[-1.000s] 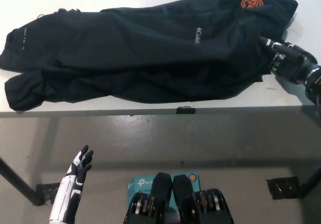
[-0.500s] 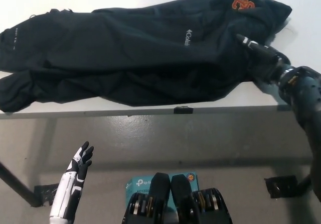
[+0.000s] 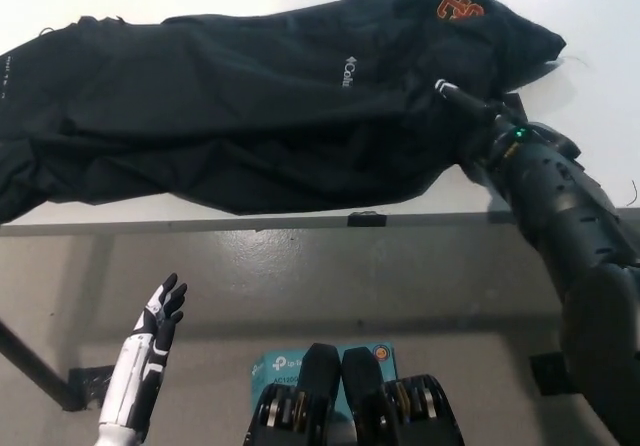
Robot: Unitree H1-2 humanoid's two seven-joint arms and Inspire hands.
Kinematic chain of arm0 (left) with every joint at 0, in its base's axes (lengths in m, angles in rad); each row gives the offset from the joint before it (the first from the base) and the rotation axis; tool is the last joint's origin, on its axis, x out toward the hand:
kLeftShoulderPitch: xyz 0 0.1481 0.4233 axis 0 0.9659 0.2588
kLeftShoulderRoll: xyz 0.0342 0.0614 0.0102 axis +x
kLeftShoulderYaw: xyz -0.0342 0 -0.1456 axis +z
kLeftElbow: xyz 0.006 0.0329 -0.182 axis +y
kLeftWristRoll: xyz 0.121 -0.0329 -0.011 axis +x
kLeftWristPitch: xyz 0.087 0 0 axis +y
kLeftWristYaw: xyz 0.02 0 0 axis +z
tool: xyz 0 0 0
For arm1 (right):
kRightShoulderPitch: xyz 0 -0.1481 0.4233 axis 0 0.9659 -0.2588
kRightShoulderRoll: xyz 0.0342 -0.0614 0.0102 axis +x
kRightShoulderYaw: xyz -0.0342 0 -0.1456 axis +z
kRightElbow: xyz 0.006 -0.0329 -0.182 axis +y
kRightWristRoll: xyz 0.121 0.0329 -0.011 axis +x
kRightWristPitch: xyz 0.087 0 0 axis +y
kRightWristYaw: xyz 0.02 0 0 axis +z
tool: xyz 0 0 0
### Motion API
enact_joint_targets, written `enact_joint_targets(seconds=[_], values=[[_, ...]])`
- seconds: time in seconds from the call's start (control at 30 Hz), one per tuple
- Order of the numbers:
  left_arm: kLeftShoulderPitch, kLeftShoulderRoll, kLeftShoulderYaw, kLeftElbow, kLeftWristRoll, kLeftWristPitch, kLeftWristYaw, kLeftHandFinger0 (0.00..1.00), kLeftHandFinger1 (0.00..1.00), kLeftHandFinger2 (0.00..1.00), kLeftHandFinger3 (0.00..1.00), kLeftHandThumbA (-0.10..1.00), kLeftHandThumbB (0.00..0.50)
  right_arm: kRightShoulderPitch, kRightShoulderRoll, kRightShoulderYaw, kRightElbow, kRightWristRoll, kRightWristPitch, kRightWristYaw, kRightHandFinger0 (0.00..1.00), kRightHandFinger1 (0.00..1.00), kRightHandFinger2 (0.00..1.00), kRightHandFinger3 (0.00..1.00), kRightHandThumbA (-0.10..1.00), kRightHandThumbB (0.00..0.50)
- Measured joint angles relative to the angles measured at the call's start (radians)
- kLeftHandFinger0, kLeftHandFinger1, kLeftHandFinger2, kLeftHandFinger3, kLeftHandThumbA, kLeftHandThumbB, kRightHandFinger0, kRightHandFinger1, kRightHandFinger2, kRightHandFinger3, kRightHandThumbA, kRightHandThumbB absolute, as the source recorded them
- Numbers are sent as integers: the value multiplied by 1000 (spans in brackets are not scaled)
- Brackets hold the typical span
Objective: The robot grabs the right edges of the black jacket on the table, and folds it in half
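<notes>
Black jacket (image 3: 250,106) lies spread across the white surface (image 3: 600,26), w/ a white chest logo and an orange emblem near its right end; its lower hem runs close to the surface's front edge. My right hand (image 3: 470,116) rests on the jacket's right part, just below the emblem, black on black, so I can't tell if the fingers are apart or pinching fabric. Left hand (image 3: 160,316) hangs well below the jacket, off the surface's front edge over the floor, fingers spread, holding nothing. A teal box (image 3: 290,366) sits on the floor below.
</notes>
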Motion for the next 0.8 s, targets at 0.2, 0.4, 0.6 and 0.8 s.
enact_joint_targets(seconds=[0.2,0.4,0.6,0.8], values=[[-1,10,1,-2,0,1,0,1000,1000,1000,1000,1000,188,11,4,-21,-27,10,-78,-36,0,326,754,1000,-100,69],[-9,11,4,-2,-1,0,0,1000,1000,1000,1000,1000,194,36,4,-94,-111,50,-117,-52,0,183,660,1000,-100,57],[-17,10,9,-2,-1,0,0,1000,1000,1000,1000,1000,198,66,5,-154,-277,103,-106,-58,0,1,591,747,-100,53],[-19,10,9,-2,-3,0,0,1000,1000,1000,1000,1000,202,87,11,-188,-480,154,-62,-89,0,77,609,1000,-100,59]])
